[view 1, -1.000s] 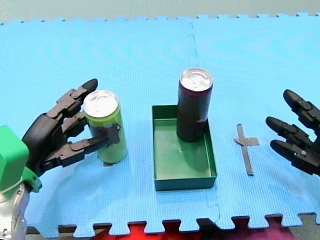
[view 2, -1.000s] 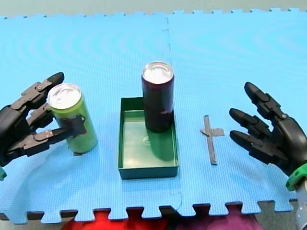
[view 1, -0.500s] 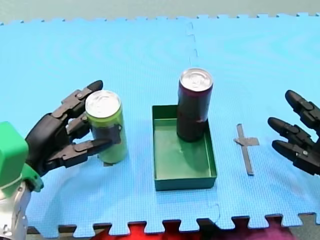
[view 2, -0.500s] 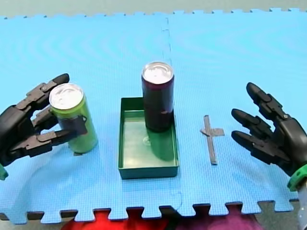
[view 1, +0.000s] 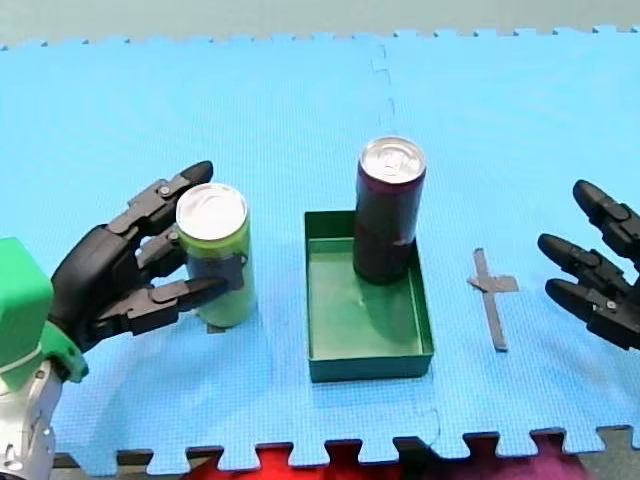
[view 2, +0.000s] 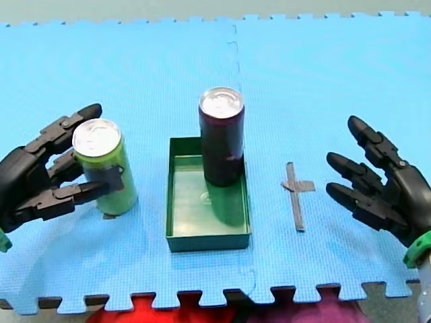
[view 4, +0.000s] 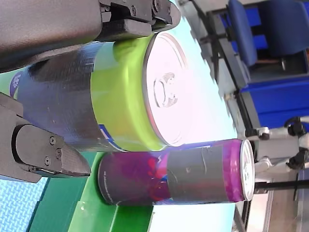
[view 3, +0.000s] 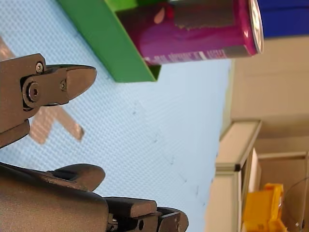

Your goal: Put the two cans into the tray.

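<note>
Between the left hand's [view 1: 112, 292] jointed black fingers stands the green can [view 1: 222, 235], a smooth metal cylinder with a dark band, long axis vertical, silver lid up, clamped by its sides. Beyond the fingertips sits the rectangular green tray [view 1: 368, 330], with the purple can [view 1: 388, 210] upright inside. The right hand [view 1: 602, 285], holding nothing, hovers beside a tape cross [view 1: 490, 295].

A blue foam puzzle mat [view 1: 300, 90] carries a green tray [view 1: 368, 365] near its middle, a green can [view 1: 236, 300] upright just left of the tray, and a grey tape cross [view 1: 487, 284] to the tray's right.
</note>
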